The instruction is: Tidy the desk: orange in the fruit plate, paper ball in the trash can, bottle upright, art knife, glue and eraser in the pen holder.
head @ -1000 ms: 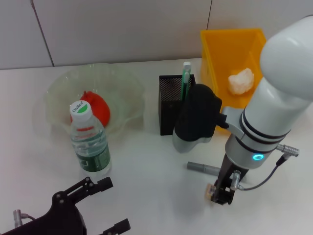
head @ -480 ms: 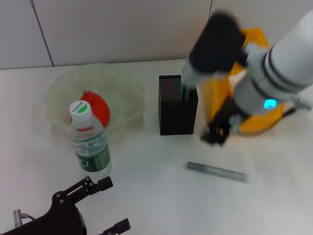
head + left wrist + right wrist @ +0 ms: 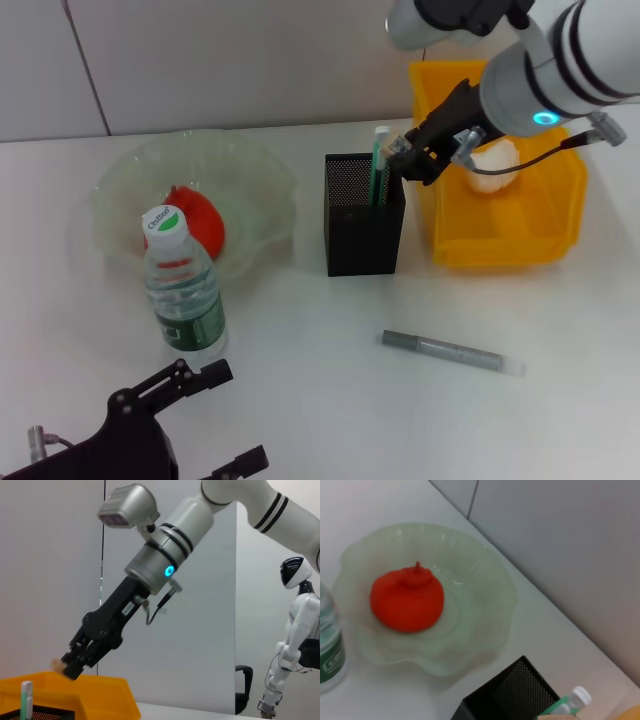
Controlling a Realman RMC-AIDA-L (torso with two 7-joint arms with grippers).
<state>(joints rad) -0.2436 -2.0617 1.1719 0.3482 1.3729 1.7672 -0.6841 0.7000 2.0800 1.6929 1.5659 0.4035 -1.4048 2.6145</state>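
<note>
White desk (image 3: 330,400), grey wall, right gripper (image 3: 405,160) clamping eraser (image 3: 397,152) above pen holder (image 3: 364,215)

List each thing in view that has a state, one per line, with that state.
orange: in the fruit plate
bottle: upright, capped
art knife: lying on the desk
glue: standing in the pen holder
paper ball: in the trash can
eraser: held by right gripper above pen holder
left gripper: open, idle

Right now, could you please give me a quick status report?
Right gripper shut on eraser, above pen holder. Left gripper parked low. Art knife on desk.
</note>
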